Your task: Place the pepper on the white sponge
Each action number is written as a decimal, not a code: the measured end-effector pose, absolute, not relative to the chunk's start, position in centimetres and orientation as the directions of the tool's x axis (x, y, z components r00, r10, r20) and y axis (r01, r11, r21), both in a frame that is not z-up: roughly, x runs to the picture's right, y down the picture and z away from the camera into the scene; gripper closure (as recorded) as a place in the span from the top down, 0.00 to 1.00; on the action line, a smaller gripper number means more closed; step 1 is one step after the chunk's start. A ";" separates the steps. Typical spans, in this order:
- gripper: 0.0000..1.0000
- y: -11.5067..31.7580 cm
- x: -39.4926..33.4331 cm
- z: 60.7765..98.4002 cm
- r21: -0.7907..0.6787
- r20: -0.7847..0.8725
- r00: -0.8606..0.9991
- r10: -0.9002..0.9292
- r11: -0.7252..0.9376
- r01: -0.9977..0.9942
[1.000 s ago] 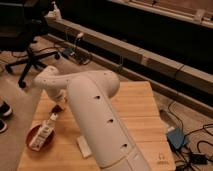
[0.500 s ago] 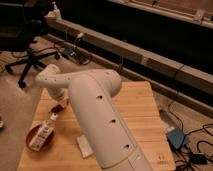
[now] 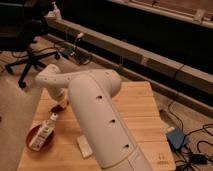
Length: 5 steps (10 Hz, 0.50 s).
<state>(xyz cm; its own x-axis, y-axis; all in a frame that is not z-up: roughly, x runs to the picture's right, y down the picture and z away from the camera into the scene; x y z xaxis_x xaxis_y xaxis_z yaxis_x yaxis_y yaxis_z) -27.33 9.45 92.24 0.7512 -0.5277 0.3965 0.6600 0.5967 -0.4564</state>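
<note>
White robot arm (image 3: 95, 115) stretched across a wooden table (image 3: 145, 110), bent toward the far left corner. Gripper (image 3: 59, 101) low over the table's left side, with a small dark-red pepper (image 3: 59, 107) at its tip. Nearer, a red-brown bowl (image 3: 31, 136) holding a white bottle (image 3: 45, 131). White sponge (image 3: 84, 146) flat on the wood, just beside the arm's lower section.

An office or lab: a black swivel chair (image 3: 22, 37) stands beyond the gripper (image 3: 59, 106), itself low over the wooden counter (image 3: 142, 112); cables (image 3: 196, 156) lie on the floor well right of it.
</note>
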 end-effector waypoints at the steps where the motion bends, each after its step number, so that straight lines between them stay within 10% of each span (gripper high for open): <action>1: 0.00 9.5 -27.3 92.2 -0.458 0.395 0.752 -0.528 0.596 0.659; 5: 0.00 9.4 -27.0 92.2 -0.467 0.386 0.759 -0.523 0.599 0.650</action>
